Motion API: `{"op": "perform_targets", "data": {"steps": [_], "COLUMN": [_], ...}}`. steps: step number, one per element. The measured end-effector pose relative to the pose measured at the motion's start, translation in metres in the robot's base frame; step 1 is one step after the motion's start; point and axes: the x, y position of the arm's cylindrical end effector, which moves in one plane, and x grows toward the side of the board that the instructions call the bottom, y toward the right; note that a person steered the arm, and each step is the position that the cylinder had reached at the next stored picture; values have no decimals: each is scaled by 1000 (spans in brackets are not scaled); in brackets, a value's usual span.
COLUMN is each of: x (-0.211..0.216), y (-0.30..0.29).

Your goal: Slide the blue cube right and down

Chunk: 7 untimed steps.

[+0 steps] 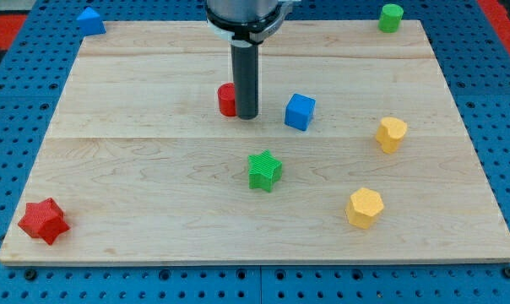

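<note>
The blue cube (300,111) sits on the wooden board (154,169), a little above the middle and to the right. My tip (246,115) is down on the board to the cube's left, a short gap away and not touching it. A red block (227,100) stands right beside the tip on its left, partly hidden by the rod.
A green star block (264,171) lies below the tip. Two yellow blocks (391,134) (364,208) are at the right. A red star (43,221) is at the bottom left. A blue block (90,21) is at the top left corner, a green cylinder (391,17) at the top right.
</note>
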Motion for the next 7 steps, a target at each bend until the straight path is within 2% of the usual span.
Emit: {"op": "perform_targets", "data": {"steps": [1,3,5,7], "x": [-17,18,-35,6], "y": [35,60,73,89]}}
